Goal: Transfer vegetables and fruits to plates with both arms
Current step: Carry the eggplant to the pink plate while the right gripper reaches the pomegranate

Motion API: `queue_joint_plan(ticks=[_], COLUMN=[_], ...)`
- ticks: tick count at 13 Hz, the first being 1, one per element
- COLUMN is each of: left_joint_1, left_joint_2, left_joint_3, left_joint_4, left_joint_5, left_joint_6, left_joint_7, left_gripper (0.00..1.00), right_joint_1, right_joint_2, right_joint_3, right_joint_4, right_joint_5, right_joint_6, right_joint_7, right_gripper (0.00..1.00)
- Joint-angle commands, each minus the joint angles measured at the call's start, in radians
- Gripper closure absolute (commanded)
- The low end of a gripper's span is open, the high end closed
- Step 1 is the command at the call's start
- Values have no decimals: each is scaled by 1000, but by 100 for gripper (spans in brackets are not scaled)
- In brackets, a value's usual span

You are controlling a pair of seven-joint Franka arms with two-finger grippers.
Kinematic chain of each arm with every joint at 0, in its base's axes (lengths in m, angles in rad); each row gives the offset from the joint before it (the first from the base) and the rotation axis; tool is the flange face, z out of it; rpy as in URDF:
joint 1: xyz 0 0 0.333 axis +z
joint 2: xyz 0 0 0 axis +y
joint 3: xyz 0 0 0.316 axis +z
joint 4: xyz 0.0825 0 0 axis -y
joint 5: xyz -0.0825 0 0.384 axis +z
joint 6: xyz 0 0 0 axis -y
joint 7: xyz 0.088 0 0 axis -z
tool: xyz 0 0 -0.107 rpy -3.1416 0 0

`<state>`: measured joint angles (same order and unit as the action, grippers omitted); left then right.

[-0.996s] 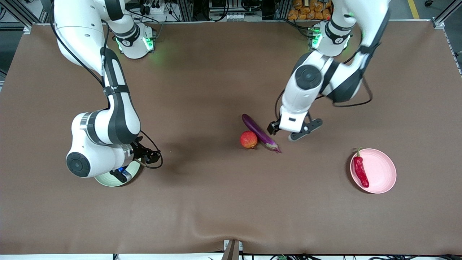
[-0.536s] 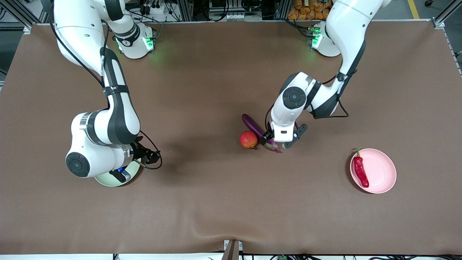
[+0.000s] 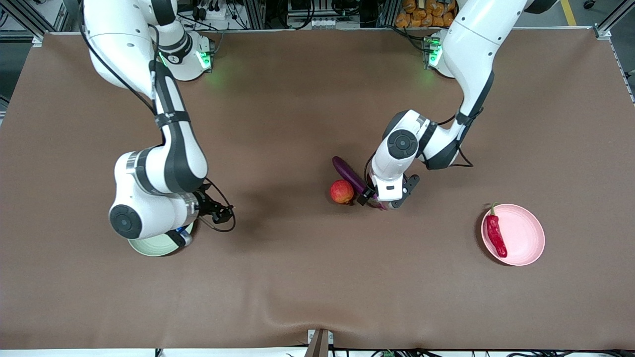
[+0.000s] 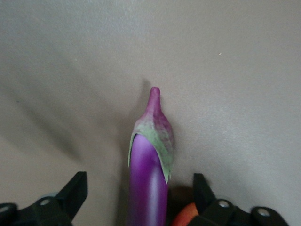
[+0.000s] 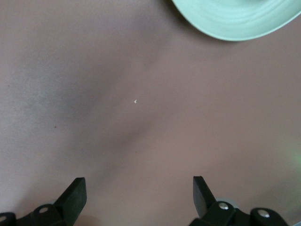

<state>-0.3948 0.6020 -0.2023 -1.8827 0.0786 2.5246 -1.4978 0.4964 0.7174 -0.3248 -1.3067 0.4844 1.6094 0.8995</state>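
Observation:
The purple eggplant (image 3: 346, 172) lies mid-table, touching the red-orange fruit (image 3: 342, 192). My left gripper (image 3: 379, 200) is low over the eggplant's stem end. In the left wrist view the gripper (image 4: 138, 193) is open, with the eggplant (image 4: 148, 179) between its fingers (image 4: 75, 190) and the fruit (image 4: 186, 217) by one fingertip. The red chili (image 3: 495, 234) lies on the pink plate (image 3: 523, 233). My right gripper (image 3: 191, 225) is open and empty beside the green plate (image 3: 151, 248). The right wrist view shows it (image 5: 138, 193) over bare cloth, with the plate's rim (image 5: 235, 19) at the edge. The peach is out of view.
A brown cloth (image 3: 297, 277) covers the whole table. The right arm's elbow and wrist (image 3: 149, 198) hide most of the green plate. The arm bases (image 3: 186, 54) stand along the table edge farthest from the front camera.
My left arm has swung in and come down over the eggplant's stem end, fingers on either side of it. My right arm has shifted a little toward the table's middle.

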Motion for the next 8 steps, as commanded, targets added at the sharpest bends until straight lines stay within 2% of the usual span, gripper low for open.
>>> queue_joint_plan(ticks=[1, 2, 3, 4, 6, 7, 8], left_joint_1=[-19, -19, -19, -16, -13, -10, -1], left_joint_2=[33, 41, 45, 45, 29, -17, -62], left_joint_3=[17, 17, 17, 17, 27, 49, 73], left_joint_4=[23, 28, 33, 39, 39, 39, 40], left_joint_5=[-17, -16, -17, -16, 0, 1, 0], left_joint_6=[16, 22, 23, 22, 19, 4, -71], left_joint_7=[-15, -15, -7, 1, 39, 92, 163], left_gripper=[42, 51, 81, 100, 100, 100, 100], right_joint_1=[10, 14, 17, 16, 17, 19, 34], right_joint_2=[-3, -3, -3, -1, -1, -1, -1], right_joint_3=[-5, -4, -5, -5, -5, -4, -4], right_joint_4=[-5, -5, -5, -5, -5, -5, -5], right_joint_5=[11, 13, 22, 43, 78, 88, 104], right_joint_6=[10, 10, 10, 13, 27, 32, 44], right_joint_7=[32, 33, 33, 33, 39, 73, 103], right_gripper=[0, 0, 0, 0, 0, 0, 0])
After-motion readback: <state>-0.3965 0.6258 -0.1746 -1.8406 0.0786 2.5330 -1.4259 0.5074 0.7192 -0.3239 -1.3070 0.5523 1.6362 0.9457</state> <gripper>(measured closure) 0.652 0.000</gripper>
